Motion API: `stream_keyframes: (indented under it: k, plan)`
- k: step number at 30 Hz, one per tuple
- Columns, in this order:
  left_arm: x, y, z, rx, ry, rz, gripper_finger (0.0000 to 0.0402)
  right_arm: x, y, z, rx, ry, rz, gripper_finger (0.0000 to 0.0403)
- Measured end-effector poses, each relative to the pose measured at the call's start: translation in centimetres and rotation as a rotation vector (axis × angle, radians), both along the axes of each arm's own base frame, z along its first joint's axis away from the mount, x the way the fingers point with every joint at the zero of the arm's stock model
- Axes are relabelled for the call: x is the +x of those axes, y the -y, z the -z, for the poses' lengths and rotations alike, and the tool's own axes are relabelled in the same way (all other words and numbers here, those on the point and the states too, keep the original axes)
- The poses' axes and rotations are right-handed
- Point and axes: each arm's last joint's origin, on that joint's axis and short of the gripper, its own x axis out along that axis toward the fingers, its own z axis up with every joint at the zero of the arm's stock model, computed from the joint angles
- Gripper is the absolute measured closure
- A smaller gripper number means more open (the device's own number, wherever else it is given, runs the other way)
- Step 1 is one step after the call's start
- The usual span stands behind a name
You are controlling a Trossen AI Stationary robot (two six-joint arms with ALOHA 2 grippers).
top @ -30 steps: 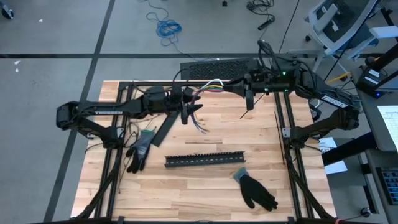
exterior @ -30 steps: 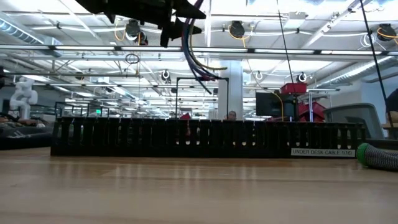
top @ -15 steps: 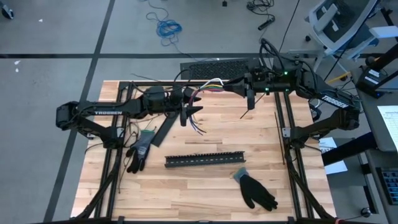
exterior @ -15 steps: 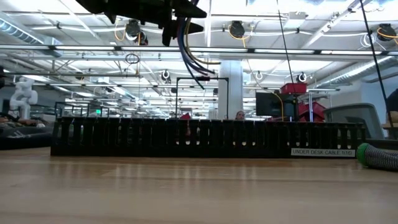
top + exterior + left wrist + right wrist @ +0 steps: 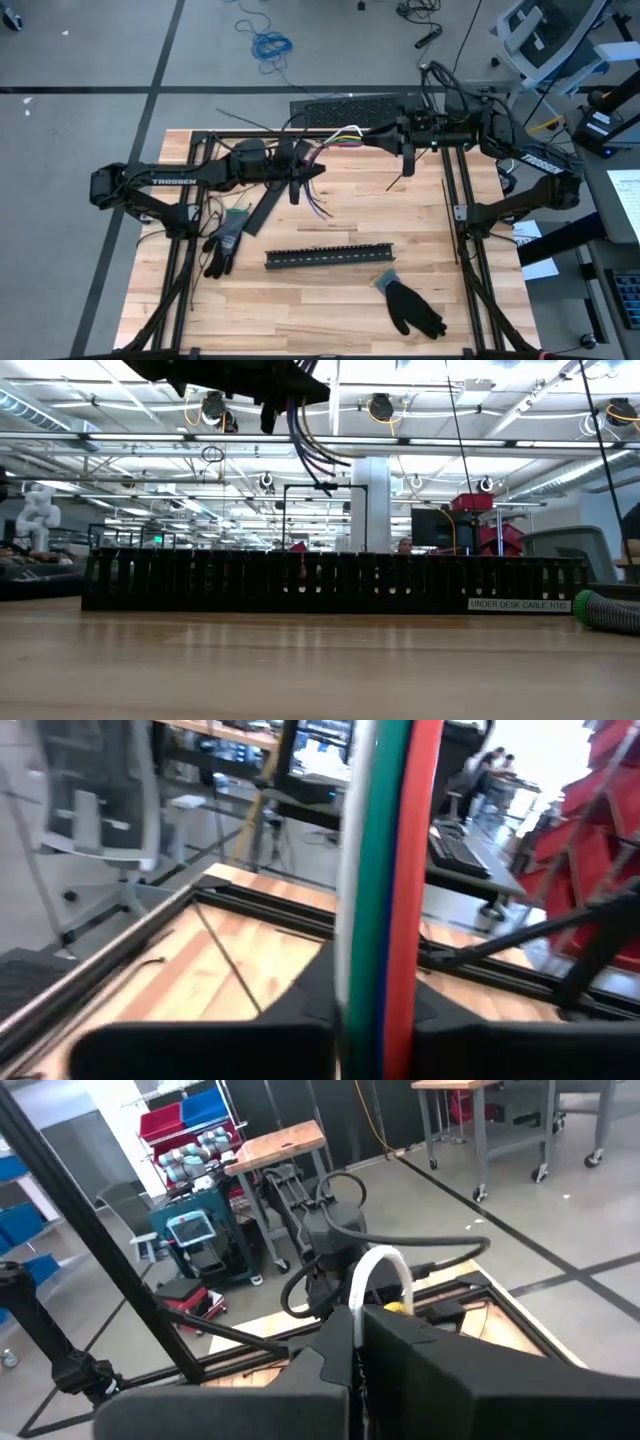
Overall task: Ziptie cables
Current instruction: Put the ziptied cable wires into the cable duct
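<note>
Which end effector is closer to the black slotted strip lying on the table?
Left. The left end effector hangs just beyond the black slotted strip; the right end effector is farther away, toward the table's far right.

Dark jointed arms (image 5: 180, 180) (white lettering); black cabling

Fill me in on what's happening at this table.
Both arms hold the cables up over the far half of the table. The left gripper is shut on one end, loose tips hanging below it; the right gripper is shut on the other. The slotted strip and two gloves lie untouched.
</note>
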Motion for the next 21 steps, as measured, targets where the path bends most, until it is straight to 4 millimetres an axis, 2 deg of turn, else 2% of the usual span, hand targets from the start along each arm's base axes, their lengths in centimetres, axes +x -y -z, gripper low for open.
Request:
stream_keyframes:
  k: [3,11,21]
  plan:
    - [0.0,0.1,0.2,-0.034,-0.022,0.044,0.0392,-0.8,-0.2,-0.1,-0.010,-0.017,-0.002,0.0403]
    - [-0.1,1.4,1.0,-0.109,-0.118,0.160,0.0373,-2.8,-0.6,1.4,0.032,-0.216,0.005,0.0403]
    - [-0.8,3.3,1.7,-0.195,-0.249,0.215,0.0378,-3.2,-1.4,2.7,0.100,-0.357,-0.022,0.0403]
